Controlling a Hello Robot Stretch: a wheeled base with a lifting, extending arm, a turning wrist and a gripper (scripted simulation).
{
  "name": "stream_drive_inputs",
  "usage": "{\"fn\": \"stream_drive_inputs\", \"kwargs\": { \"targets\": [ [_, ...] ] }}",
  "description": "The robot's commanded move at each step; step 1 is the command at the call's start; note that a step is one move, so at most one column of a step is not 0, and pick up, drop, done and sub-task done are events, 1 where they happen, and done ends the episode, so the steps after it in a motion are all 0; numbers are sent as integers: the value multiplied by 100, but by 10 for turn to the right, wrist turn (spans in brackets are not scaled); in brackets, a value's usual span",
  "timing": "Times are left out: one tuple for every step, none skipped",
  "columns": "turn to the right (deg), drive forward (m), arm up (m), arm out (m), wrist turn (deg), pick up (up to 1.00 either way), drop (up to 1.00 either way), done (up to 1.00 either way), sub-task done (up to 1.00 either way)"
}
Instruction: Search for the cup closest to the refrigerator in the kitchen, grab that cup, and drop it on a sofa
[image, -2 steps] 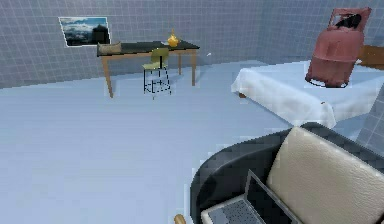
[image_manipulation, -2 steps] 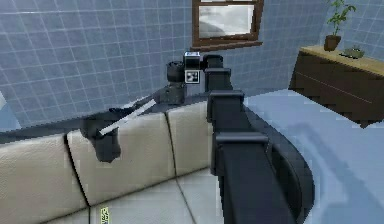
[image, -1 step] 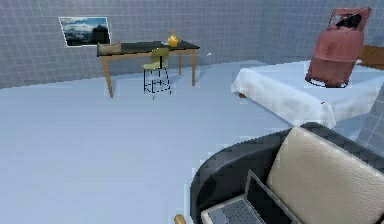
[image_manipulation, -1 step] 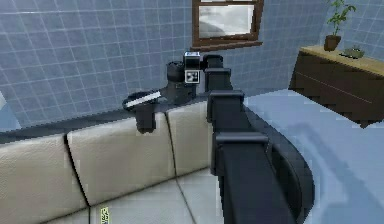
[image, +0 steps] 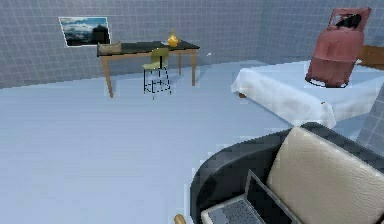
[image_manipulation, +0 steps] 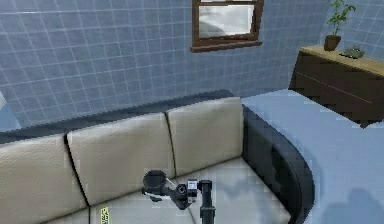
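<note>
We see the jaws against the sofa (image_manipulation: 120, 150) seat: flat beige cushions, a smooth dark rounded frame. We cannot tell if the jaws are apart or together, or whether they hold anything. A dark round blob sits at them and we can't tell if it's the cup. Left of the jaws is a yellow-green speck (image_manipulation: 104, 212) on the cushion. Beyond them is a wood-framed window (image_manipulation: 227, 22).

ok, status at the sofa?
Gripper at sofa seat. Can't tell whether it holds anything. Small yellowish thing on seat, left of gripper in the arm side view.
</note>
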Motion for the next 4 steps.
{"fn": "stream_drive_inputs", "kwargs": {
  "targets": [
    [0, 0, -32, 0, 0, 0, 0, 0, 0],
    [0, 0, 0, 0, 0, 0, 100, 0, 0],
    [0, 0, 10, 0, 0, 0, 0, 0, 0],
    [0, 0, 0, -8, 0, 0, 0, 0, 0]
  ]
}}
